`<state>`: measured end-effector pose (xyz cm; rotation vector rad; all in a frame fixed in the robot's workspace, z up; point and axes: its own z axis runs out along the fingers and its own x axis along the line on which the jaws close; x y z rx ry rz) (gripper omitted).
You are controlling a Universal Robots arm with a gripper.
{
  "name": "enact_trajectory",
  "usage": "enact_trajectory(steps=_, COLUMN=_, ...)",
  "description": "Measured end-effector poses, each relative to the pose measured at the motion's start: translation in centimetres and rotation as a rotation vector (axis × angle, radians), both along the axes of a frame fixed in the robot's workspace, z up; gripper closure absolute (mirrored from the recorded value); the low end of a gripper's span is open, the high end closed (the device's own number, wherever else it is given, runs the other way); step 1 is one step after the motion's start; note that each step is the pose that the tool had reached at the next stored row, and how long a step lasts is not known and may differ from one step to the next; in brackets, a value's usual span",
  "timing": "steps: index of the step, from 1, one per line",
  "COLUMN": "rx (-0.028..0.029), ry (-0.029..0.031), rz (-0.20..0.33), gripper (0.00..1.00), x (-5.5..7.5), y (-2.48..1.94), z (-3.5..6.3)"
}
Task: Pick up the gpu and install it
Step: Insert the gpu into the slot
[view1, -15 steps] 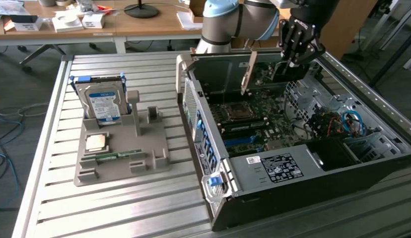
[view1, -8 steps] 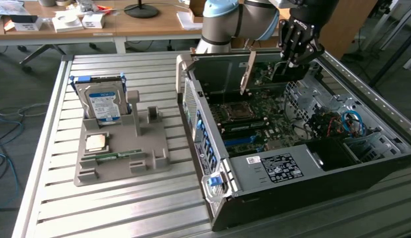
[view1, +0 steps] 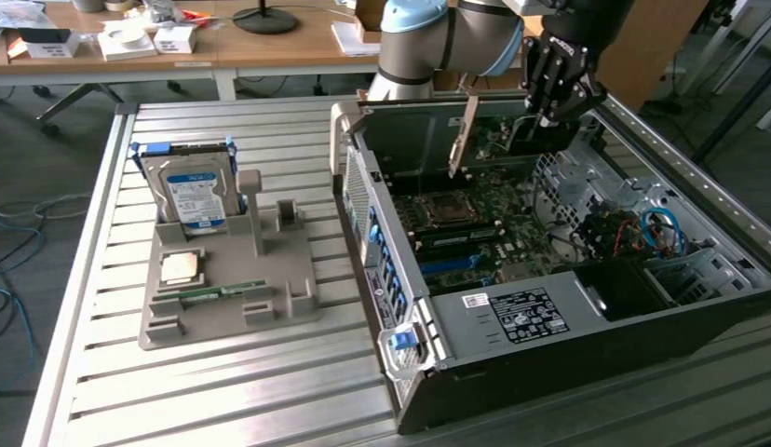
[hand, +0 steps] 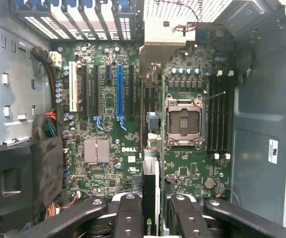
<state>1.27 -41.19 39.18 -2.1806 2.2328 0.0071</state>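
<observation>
Gripper (view1: 553, 112) fingers were seen in the exterior view closed partway on the gpu (view1: 520, 140), which was held upright over the far end of the open computer case (view1: 585, 317). In the wrist view, the gpu (hand: 150, 193) was shown edge-on between the fingers (hand: 130, 213), above the motherboard (hand: 108, 124).
</observation>
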Motion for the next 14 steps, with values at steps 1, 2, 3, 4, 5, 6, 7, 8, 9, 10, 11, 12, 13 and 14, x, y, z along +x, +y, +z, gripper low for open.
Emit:
enact_trajectory(steps=1, rx=-0.0001, ry=0.0, rz=0.0, gripper=0.73, x=0.0, y=-0.06, z=0.0)
enact_trajectory(steps=2, rx=-0.0001, ry=0.0, rz=0.0, gripper=0.73, x=0.0, y=-0.12, z=0.0)
enact_trajectory(steps=3, rx=-0.0001, ry=0.0, rz=0.0, gripper=0.73, x=0.0, y=-0.23, z=0.0)
enact_trajectory(steps=4, rx=0.0, ry=0.0, rz=0.0, gripper=0.73, x=0.0, y=-0.38, z=0.0)
enact_trajectory(steps=5, rx=0.0, ry=-0.0001, rz=0.0, gripper=0.73, x=0.0, y=-0.57, z=0.0)
enact_trajectory(steps=6, rx=0.0, ry=0.0, rz=0.0, gripper=0.73, x=0.0, y=-0.75, z=0.0)
enact_trajectory(steps=7, rx=0.0, ry=0.0, rz=0.0, gripper=0.73, x=0.0, y=-0.93, z=0.0)
enact_trajectory(steps=8, rx=0.0, ry=0.0, rz=0.0, gripper=0.73, x=0.0, y=-1.1, z=0.0)
enact_trajectory(steps=9, rx=0.0001, ry=-0.0001, rz=0.0, gripper=0.73, x=0.0, y=-1.25, z=0.0)
enact_trajectory(steps=10, rx=0.0, ry=0.0, rz=0.0, gripper=0.73, x=0.0, y=-1.39, z=0.0)
enact_trajectory(steps=11, rx=0.0, ry=0.0, rz=0.0, gripper=0.73, x=0.0, y=-1.51, z=0.0)
enact_trajectory(steps=12, rx=0.0001, ry=0.0, rz=0.0, gripper=0.73, x=0.0, y=-1.64, z=0.0)
enact_trajectory(steps=13, rx=0.0001, ry=-0.0001, rz=0.0, gripper=0.73, x=0.0, y=-1.77, z=0.0)
enact_trajectory(steps=14, rx=0.0, ry=0.0, rz=0.0, gripper=0.73, x=0.0, y=-1.88, z=0.0)
